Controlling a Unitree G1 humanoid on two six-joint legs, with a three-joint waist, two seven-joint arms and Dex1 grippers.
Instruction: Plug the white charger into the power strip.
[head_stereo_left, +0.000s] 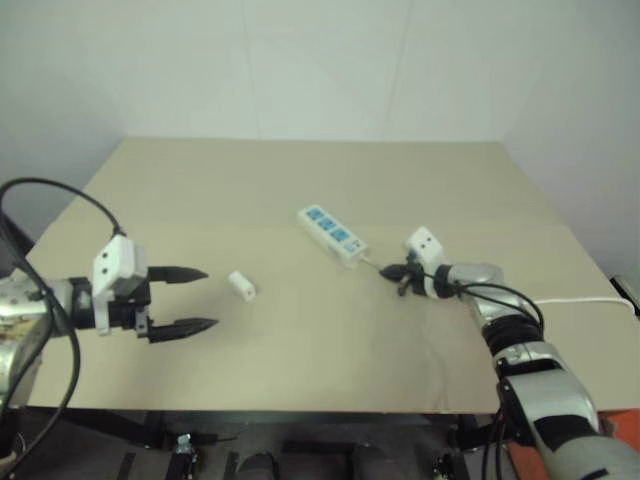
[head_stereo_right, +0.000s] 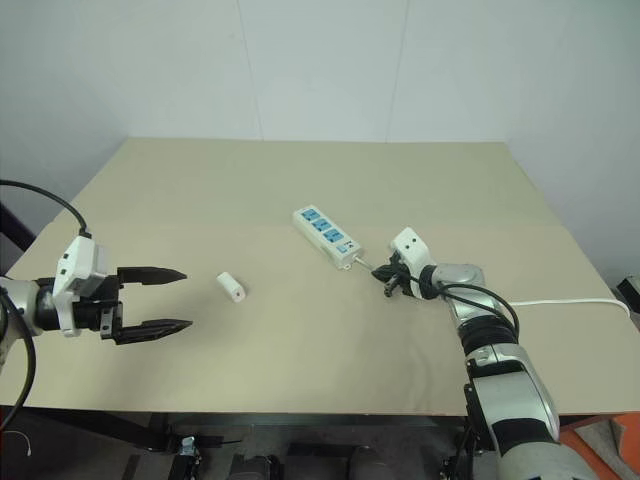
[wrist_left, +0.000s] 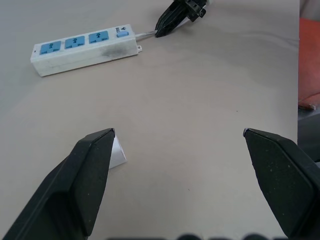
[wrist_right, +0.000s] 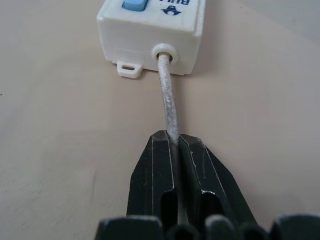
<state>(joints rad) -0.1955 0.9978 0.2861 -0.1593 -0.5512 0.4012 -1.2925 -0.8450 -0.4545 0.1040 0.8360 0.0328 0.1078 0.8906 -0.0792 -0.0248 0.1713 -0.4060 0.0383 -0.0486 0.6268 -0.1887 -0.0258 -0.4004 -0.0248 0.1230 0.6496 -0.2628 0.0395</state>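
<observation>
The right hand (wrist_right: 176, 145) is pinched tight on the thin white cable (wrist_right: 167, 95) just where it leaves the near end of the power strip (head_stereo_left: 332, 232), which lies flat at mid-tabletop, angled from far left to near right. The white charger (head_stereo_left: 242, 286) rests on the tabletop (head_stereo_left: 300, 180) to the left of the strip, well apart from it. The left hand (head_stereo_left: 190, 298) hovers just left of the charger with its fingers spread wide, holding nothing.

The risk I see is in that cable grip: any pull could drag or swing the whole strip, since nothing else pins it down, and the sockets would end up somewhere the other hand isn't expecting. The cable is thin and could slide through the fingers too. On the left, the charger is small and lies low; a sloppy close could nudge it away or tip it, leaving the prongs facing wrong for insertion.
</observation>
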